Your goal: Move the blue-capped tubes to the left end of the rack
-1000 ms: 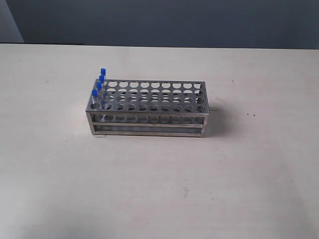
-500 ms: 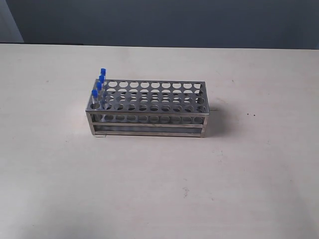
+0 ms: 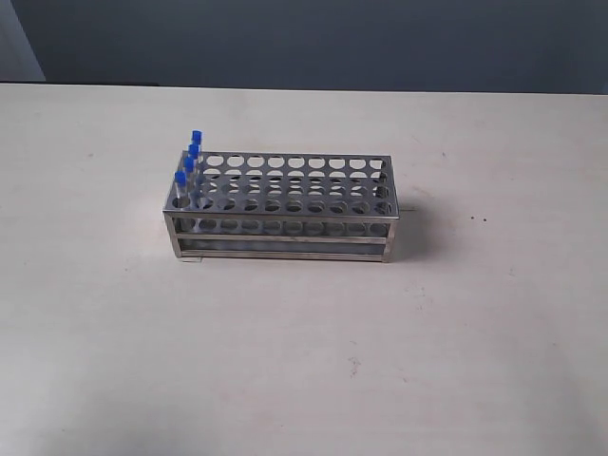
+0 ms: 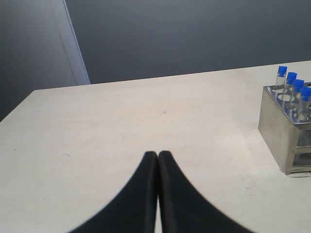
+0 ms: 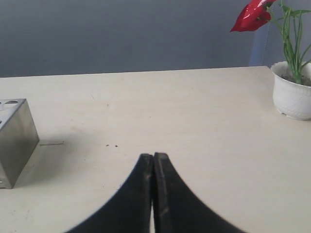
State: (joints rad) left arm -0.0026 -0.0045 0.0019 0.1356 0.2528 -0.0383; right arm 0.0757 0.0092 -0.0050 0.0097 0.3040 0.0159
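Locate the rack (image 3: 285, 204) near the middle of the table (image 3: 285, 361), closer to the far edge than the near one. Check the blue-capped tubes (image 3: 188, 163): all four seated upright in the end column toward the table's left edge — one per row. Judge placement complete; no transfer left, as far as visible. Confirm left gripper (image 4: 158, 154) and right gripper (image 5: 153, 156) pressed together, empty, well apart from the rack.

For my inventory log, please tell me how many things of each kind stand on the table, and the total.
Blue-capped tubes: 4
Metal test-tube rack: 1
Potted red-flowered plant: 1
Total: 6
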